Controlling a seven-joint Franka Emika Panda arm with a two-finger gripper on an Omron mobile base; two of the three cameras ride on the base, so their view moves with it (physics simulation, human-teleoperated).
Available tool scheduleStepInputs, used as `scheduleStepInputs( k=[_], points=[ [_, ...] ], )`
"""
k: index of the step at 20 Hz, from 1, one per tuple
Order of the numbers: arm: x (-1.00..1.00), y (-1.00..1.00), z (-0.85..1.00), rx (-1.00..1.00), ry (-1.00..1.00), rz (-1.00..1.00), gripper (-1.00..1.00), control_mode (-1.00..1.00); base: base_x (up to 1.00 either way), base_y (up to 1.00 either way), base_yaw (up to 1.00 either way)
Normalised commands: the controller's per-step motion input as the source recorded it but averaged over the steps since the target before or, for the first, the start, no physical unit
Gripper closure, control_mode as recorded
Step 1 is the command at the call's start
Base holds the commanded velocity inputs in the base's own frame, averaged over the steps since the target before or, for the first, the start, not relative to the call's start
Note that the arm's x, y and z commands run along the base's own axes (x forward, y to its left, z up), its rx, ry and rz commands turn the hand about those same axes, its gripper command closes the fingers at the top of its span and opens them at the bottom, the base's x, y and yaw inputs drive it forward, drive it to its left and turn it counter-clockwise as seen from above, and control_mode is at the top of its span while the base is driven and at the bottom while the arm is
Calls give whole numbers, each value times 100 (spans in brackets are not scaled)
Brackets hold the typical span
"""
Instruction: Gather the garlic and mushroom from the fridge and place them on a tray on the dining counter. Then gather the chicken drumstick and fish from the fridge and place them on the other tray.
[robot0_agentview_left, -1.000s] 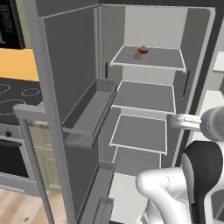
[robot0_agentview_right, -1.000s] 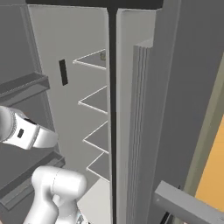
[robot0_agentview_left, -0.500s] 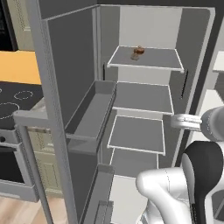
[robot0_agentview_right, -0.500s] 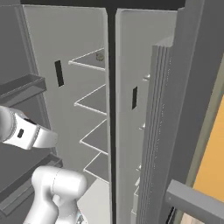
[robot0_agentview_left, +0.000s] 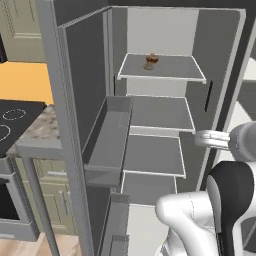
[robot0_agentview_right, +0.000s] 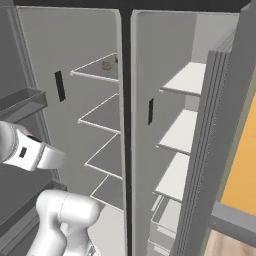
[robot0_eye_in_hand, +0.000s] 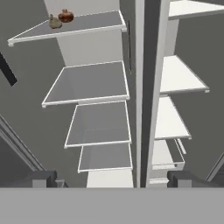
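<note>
A kitchen: open fridge, stovetop, olive cabinets

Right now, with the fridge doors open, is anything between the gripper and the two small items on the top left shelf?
Nothing visible blocks them. In the hand view the two small items sit near the back of the top shelf of the fridge, with open space before the open gripper. The lower shelves look bare.

fridge: matt grey walls, smooth | shelves: smooth, white-edged, matt | counter, left of frame: mottled stone | arm: glossy white plastic
</note>
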Motion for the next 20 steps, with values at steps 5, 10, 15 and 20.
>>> scheduleStepInputs(
  k=[5, 10, 15, 20],
  points=[
    [0, 0, 0, 0, 0, 0, -100, 100, 27, -8, 10],
    [0, 0, 0, 0, 0, 0, -100, 100, 31, 14, 18],
    [0, 0, 0, 0, 0, 0, -100, 100, 14, 50, 16],
    [0, 0, 0, 0, 0, 0, -100, 100, 6, 42, 12]
  ],
)
